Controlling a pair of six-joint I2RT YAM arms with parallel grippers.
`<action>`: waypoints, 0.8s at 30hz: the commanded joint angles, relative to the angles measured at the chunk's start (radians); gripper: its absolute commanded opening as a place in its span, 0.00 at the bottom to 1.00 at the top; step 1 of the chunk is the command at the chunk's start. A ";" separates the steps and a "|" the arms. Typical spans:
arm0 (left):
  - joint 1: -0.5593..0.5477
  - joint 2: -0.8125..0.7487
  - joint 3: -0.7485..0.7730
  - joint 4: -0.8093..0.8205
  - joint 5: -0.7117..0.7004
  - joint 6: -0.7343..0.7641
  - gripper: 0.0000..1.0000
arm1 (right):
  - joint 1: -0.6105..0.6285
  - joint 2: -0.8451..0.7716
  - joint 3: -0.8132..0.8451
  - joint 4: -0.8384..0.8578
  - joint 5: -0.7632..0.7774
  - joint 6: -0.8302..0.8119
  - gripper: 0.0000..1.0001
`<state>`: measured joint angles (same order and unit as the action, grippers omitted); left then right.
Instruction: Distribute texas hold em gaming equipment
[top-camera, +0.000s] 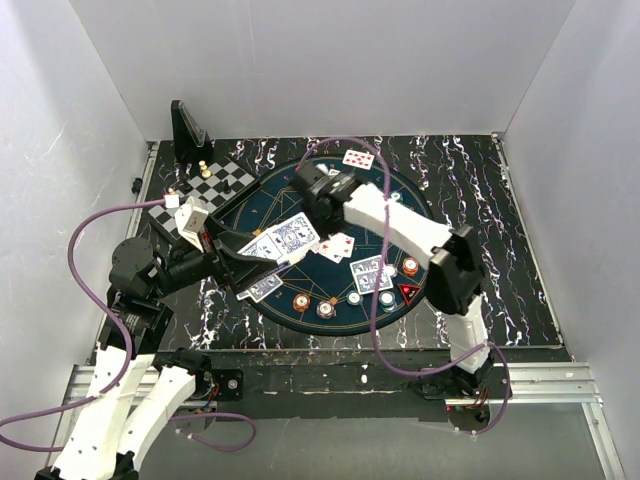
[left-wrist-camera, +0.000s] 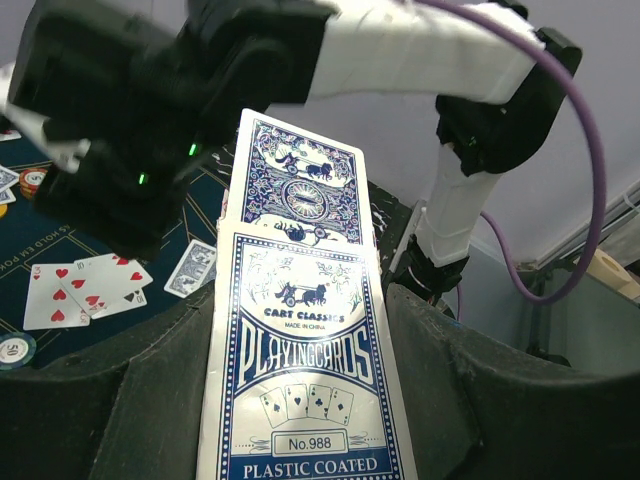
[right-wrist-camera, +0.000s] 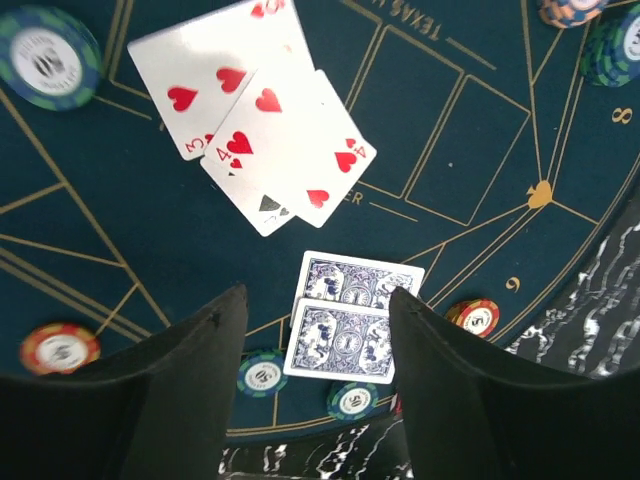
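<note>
We grip playing-card pack (left-wrist-camera: 305, 400) in left hand (left-wrist-camera: 300, 300), top card (left-wrist-camera: 300, 180) raised so right hand can take it. Right hand (right-wrist-camera: 318, 298) wide, empty, above two face-down cards (right-wrist-camera: 345, 318) on poker mat (right-wrist-camera: 100, 200); likely one player's pair.

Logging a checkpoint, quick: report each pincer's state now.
Left pincer: closed on the playing-card box.
Right pincer: open, holding nothing, above two face-down cards lying on the mat.
</note>
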<state>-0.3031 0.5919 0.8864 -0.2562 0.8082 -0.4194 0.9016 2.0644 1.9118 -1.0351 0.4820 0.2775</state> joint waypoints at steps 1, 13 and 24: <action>0.005 0.000 0.042 0.005 -0.001 0.011 0.00 | -0.114 -0.182 -0.014 0.035 -0.202 0.084 0.70; 0.009 0.016 -0.001 0.014 0.012 0.053 0.00 | -0.316 -0.616 -0.292 0.248 -0.725 0.291 0.86; 0.007 0.048 -0.044 0.025 0.051 0.108 0.00 | -0.322 -0.787 -0.499 0.668 -1.122 0.575 0.89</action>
<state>-0.3023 0.6319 0.8532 -0.2565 0.8349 -0.3428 0.5560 1.2861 1.4322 -0.5835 -0.4744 0.7357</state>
